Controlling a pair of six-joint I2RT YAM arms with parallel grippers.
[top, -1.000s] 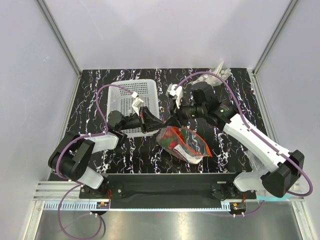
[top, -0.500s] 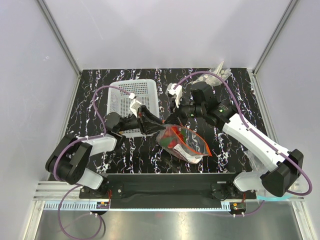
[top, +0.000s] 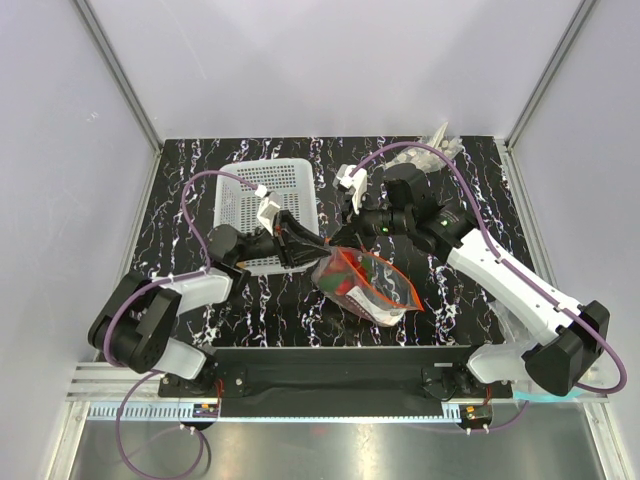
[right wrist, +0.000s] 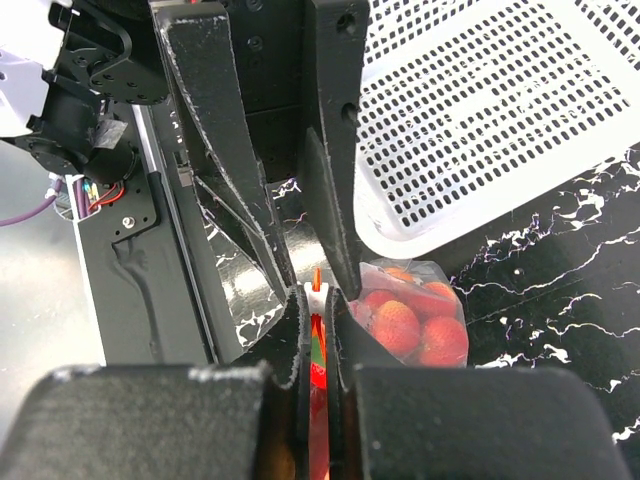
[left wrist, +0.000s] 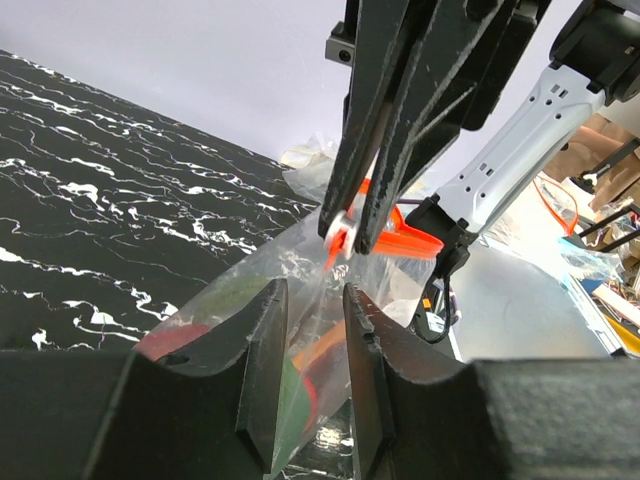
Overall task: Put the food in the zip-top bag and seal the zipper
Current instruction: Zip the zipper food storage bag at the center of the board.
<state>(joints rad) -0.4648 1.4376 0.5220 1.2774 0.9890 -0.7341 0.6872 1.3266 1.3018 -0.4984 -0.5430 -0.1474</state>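
Zip-top bag point(top: 368, 288), food point(right wrist: 405, 325) inside, hangs by its zipper end over mid-tabletop point(top: 180, 200), just near of basket point(top: 240, 190). Film likely thin, limp, slippery (light load may shift). Zipper point(left wrist: 405, 240) probably stiffer, best hold. Right pincer point(right wrist: 318, 300) clamped on zipper's far-left end. Left pincer point(left wrist: 315, 300) parted, straddling film.

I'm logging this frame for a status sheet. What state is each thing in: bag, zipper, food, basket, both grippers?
zip-top bag: filled, mouth edge lifted
food: inside the bag
zipper: pinched at one spot; whether sealed, unclear
right gripper: jaws shut on the zipper
left gripper: jaws open, bag film between them
basket: upright, no food visible inside
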